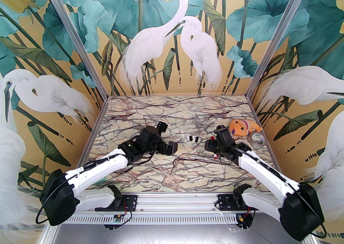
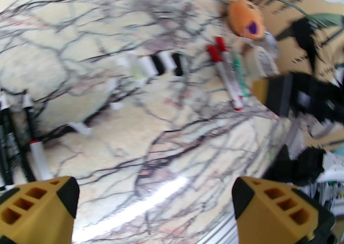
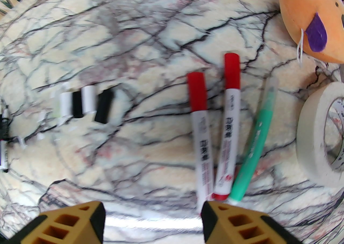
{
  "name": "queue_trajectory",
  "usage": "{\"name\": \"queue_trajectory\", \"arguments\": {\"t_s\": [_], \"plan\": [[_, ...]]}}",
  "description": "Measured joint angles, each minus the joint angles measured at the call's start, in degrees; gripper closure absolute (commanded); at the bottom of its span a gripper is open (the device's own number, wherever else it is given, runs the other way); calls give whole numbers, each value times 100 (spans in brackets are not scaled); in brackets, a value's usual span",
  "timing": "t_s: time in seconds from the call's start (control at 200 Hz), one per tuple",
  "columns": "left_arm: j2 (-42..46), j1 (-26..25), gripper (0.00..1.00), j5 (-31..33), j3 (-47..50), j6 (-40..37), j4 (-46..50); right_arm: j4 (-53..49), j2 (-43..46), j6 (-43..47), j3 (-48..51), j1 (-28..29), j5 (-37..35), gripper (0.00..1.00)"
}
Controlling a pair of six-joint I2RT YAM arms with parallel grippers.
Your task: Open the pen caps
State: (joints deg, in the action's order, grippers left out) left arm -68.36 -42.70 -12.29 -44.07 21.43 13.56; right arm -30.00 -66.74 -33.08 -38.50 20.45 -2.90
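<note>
Right wrist camera: loose pen caps (image 3: 89,100), white and black, lie in a row at centre left. Two red-capped markers (image 3: 201,140) beside a green pen (image 3: 252,140) carry blurred, unreadable print. The right gripper (image 3: 153,214) and left gripper (image 2: 156,194) gape empty.

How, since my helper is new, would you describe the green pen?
Find the orange plush toy at the far right. Next to it sits a tape roll. The green pen lies nearest the roll, slimmer than the two white, red-capped pens beside it.
</note>
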Motion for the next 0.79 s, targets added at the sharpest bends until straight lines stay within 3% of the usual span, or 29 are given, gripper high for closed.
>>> {"name": "queue_trajectory", "arguments": {"t_s": [0.315, 0.795], "plan": [[389, 0, 0, -625, 505, -35, -745, 138, -1401, 566, -612, -758, 431, 60], [382, 0, 1, -782, 595, 94, -1069, 55, -2577, 1010, -1475, -841, 490, 64]]}}
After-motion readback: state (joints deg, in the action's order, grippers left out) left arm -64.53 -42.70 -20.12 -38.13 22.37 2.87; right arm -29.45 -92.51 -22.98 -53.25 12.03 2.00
